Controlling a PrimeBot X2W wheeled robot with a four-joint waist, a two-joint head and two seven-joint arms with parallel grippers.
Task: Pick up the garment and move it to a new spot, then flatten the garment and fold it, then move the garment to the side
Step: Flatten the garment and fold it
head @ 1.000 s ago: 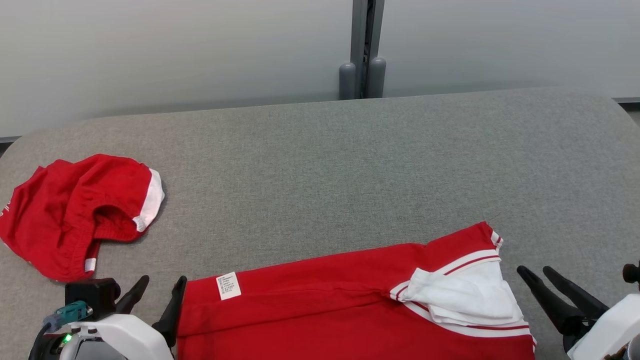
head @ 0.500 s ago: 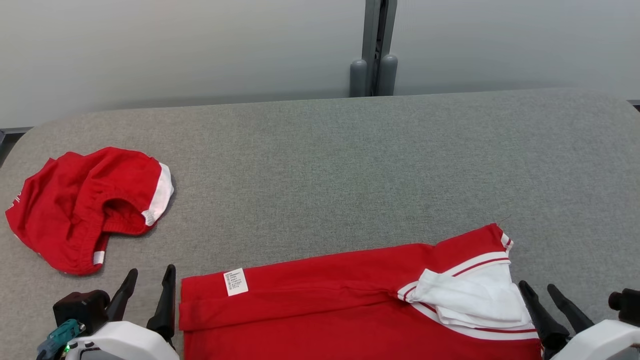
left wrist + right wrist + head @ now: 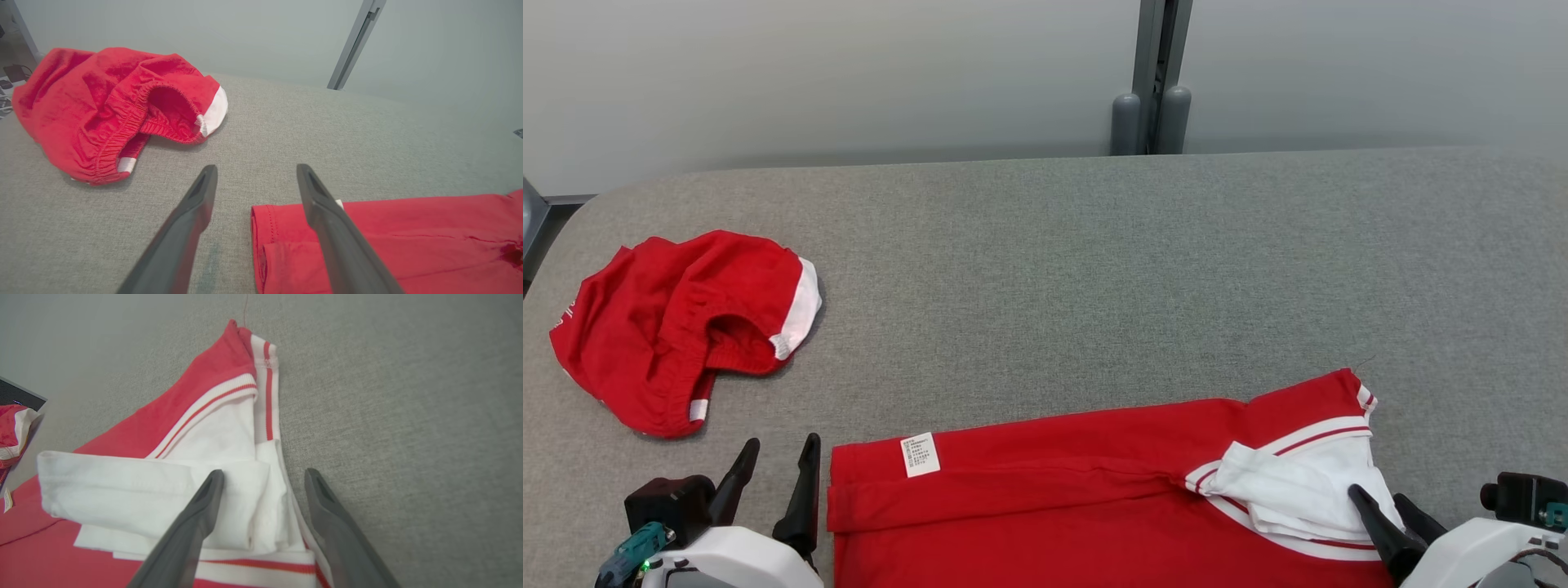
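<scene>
Lying along the near edge of the grey padded table [image 3: 1094,269] in the head view, the garment [image 3: 1094,498] is a red top folded into a long band. Its white care label [image 3: 920,454] sits towards the left end and its white, red-striped trim is bunched at the right end. A crumpled pair of red shorts [image 3: 678,327] rests well apart at the far left. The left gripper [image 3: 781,445] stands just beside the garment's left end with its fingers spread and nothing between them. The right gripper [image 3: 1378,495] is at the right end, its fingers likewise parted and its tips over the white trim. In the left wrist view, the left gripper [image 3: 256,169] is wide apart and empty. One finger crosses the garment's [image 3: 408,232] folded corner and the other is over bare table, with the shorts [image 3: 110,110] farther off to the left. In the right wrist view, the right gripper [image 3: 264,473] straddles the garment's [image 3: 155,486] right edge. One finger lies over the white fabric and the other over the table; whether either touches the cloth cannot be told.
</scene>
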